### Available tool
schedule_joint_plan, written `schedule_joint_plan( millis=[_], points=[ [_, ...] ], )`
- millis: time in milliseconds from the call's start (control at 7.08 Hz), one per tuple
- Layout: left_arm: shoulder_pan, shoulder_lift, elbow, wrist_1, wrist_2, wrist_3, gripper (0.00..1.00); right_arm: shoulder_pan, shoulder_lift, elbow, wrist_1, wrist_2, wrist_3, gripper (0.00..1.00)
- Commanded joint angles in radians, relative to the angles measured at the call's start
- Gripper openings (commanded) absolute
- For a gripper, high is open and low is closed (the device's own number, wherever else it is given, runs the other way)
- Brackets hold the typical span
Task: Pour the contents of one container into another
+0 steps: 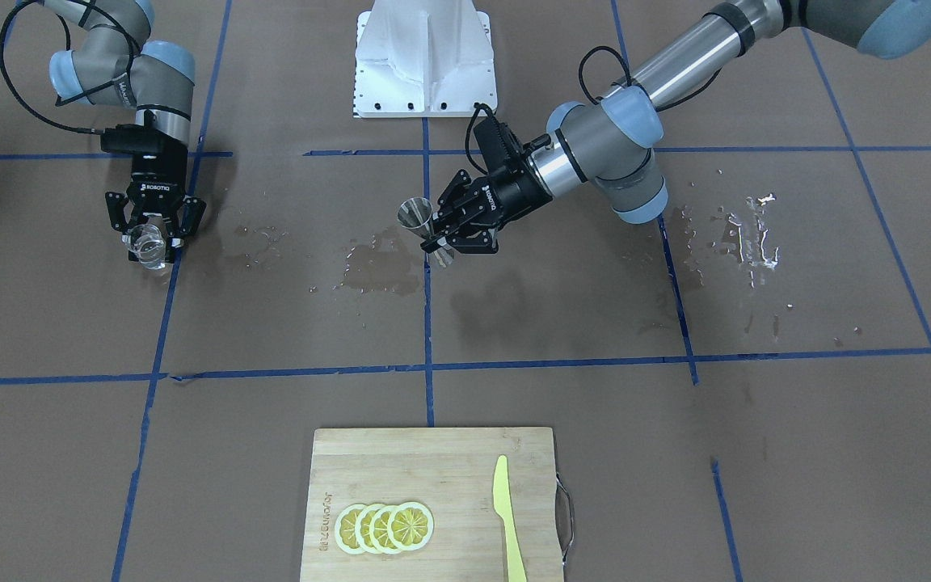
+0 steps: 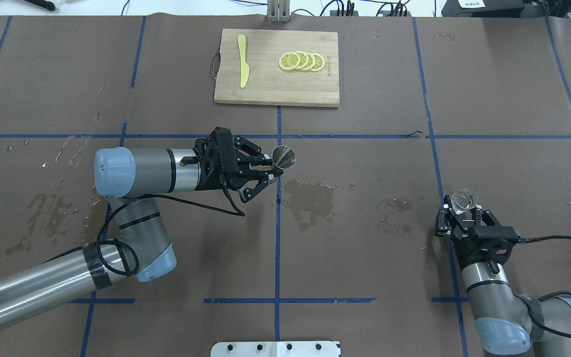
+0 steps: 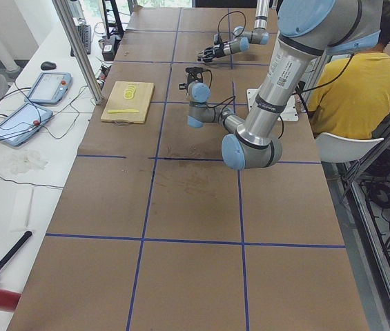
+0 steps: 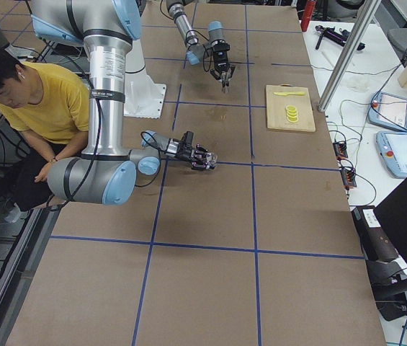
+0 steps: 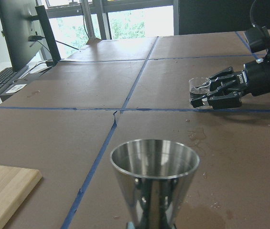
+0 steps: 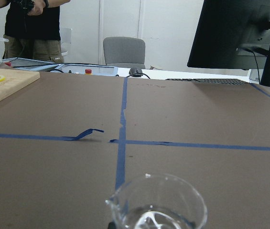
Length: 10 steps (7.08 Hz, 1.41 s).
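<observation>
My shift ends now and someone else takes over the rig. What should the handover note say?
Left gripper: shut on the jigger, held upright above mid-table; its top cup looks empty.
Right gripper: shut on the beaker, low on the robot's right, far from the jigger.
Done: both gripped. Wet patches lie on the table between them.
Left: bring them together and pour from the beaker into the jigger.

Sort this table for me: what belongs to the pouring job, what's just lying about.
Belongs to the job:
small clear beaker with a pouring lip, in the right pincer
shiny steel hourglass-shaped jigger, in the left pincer

Lying about:
pale wooden cutting board
yellow lemon slices on it
yellow knife on it
wet spill patches
</observation>
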Motion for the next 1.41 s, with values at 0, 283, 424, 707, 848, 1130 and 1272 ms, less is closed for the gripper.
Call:
schedule_joint_plan(
  millis=[0, 283, 424, 707, 848, 1130, 1272],
  points=[
    [0.0, 0.006, -0.003, -0.005, -0.001, 0.0, 0.0, 0.004, -0.036, 0.126, 0.001, 0.009, -0.085, 0.0],
    [0.0, 0.006, -0.004, -0.005, -0.001, -0.002, 0.0, 0.024, -0.024, 0.211, 0.007, 0.009, -0.316, 0.0],
    [0.0, 0.004, -0.006, -0.006, -0.001, -0.002, 0.0, 0.047, 0.003, 0.228, 0.009, 0.028, -0.393, 0.0],
    [0.001, 0.004, -0.006, -0.006, -0.001, -0.002, 0.0, 0.072, 0.113, 0.233, 0.012, 0.084, -0.529, 0.0],
    [0.001, 0.004, -0.006, -0.006, -0.001, -0.002, 0.0, 0.073, 0.187, 0.233, 0.012, 0.081, -0.638, 0.0],
    [0.003, 0.004, -0.006, -0.006, -0.001, -0.002, 0.0, 0.07, 0.266, 0.231, -0.001, 0.085, -0.761, 0.0],
    [0.003, 0.004, -0.006, -0.006, -0.001, -0.002, 0.0, 0.07, 0.313, 0.227, -0.005, 0.091, -0.819, 0.0]
  ],
)
